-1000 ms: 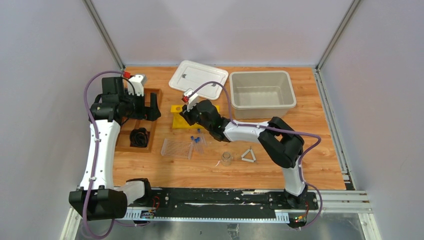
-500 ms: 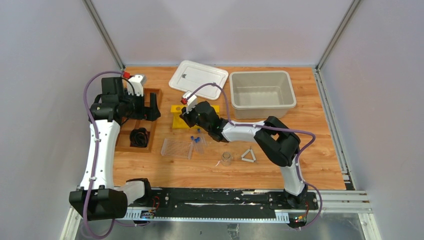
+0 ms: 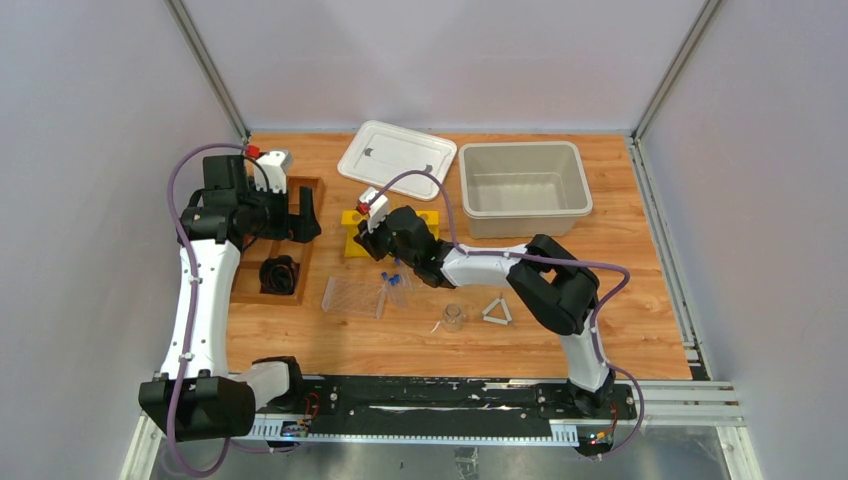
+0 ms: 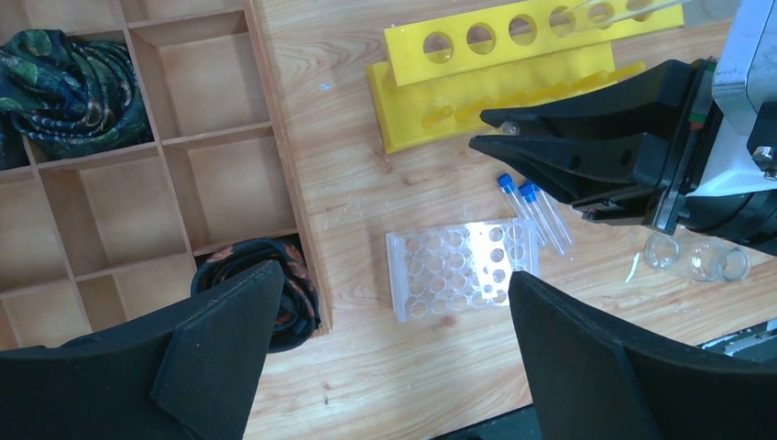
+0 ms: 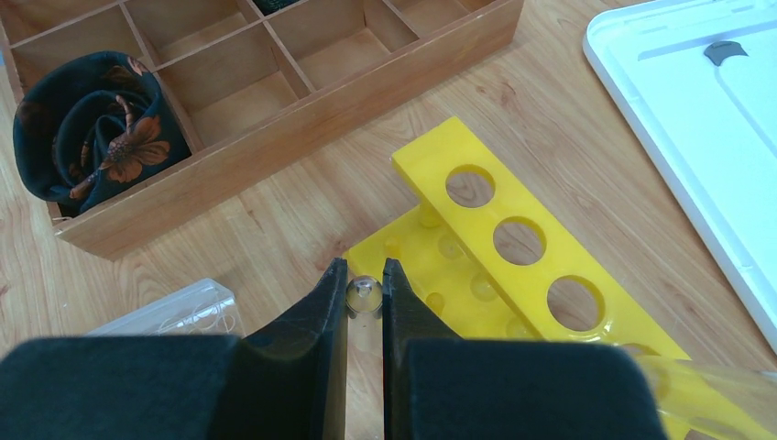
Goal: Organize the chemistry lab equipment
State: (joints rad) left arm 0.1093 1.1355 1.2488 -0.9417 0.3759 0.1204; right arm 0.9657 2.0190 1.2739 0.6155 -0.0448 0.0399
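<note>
My right gripper point(image 5: 365, 291) is shut on a clear glass tube point(image 5: 364, 297), with the tube's round end just off the near-left corner of a yellow tube rack point(image 5: 513, 266). In the top view this gripper point(image 3: 367, 238) is over the rack's left end point(image 3: 352, 243). A clear plastic rack point(image 3: 354, 296) lies in front, with a few blue-capped tubes point(image 3: 392, 283) beside it. A small glass beaker point(image 3: 454, 317) and a white triangle point(image 3: 497, 311) lie to the right. My left gripper point(image 4: 389, 357) is open and empty, high above the wooden tray's right edge. No white dome piece shows.
A wooden compartment tray point(image 3: 297, 262) with rolled dark cloths point(image 3: 279, 273) sits at the left. A white lid point(image 3: 398, 152) and a grey bin point(image 3: 520, 180) stand at the back. Another clear tube point(image 5: 715, 385) stands in the yellow rack.
My right gripper has moved a little left and down along the yellow rack with the tube in it. The left arm has not moved.
</note>
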